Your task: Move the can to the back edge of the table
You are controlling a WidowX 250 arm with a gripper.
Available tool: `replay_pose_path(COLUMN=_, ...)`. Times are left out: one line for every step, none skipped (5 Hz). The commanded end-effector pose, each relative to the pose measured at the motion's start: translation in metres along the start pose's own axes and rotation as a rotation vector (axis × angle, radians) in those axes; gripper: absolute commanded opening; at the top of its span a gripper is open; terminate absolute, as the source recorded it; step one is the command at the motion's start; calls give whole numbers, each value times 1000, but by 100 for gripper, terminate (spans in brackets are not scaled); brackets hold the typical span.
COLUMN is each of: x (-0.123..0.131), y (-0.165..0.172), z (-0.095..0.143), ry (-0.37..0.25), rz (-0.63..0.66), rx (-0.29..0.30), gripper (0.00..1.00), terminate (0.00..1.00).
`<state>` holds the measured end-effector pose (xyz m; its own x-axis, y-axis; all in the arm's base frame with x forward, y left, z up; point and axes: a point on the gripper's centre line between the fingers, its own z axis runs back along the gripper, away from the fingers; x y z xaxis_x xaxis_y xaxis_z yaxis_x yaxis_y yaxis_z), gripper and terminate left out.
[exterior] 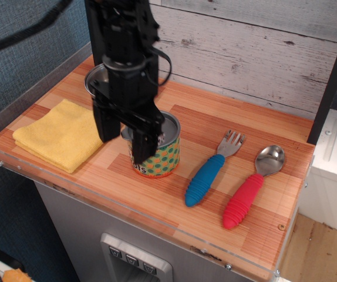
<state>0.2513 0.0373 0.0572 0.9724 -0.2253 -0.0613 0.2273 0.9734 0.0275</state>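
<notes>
The can (164, 157), a short tin with a grey lid and a yellow-orange label with green dots, stands upright near the middle front of the wooden table (215, 188). My black gripper (125, 138) hangs over the can's left side with its fingers spread open. One finger (105, 124) is to the left of the can, the other (142, 147) is in front of its left part and hides it. The jaws hold nothing.
A steel pot (95, 77) sits at the back left, mostly hidden behind my arm. A folded yellow cloth (54, 135) lies at the left. A blue-handled fork (206, 176) and a red-handled spoon (246, 197) lie to the right of the can. A plank wall backs the table.
</notes>
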Motion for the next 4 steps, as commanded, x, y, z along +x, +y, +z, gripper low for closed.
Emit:
replay_pose_path(x=5, y=7, z=-2, ry=9, rz=-15, rx=29, gripper=100, terminate=0)
replay_pose_path(x=13, y=10, z=-2, ry=-36, rz=-6, rx=54, gripper=100, terminate=0)
replay_pose_path(x=21, y=13, z=1, ry=-81, rz=-14, rx=65, gripper=100, terminate=0)
replay_pose_path(x=28, y=13, z=2, ry=-91, rz=-40, rx=62, gripper=100, terminate=0)
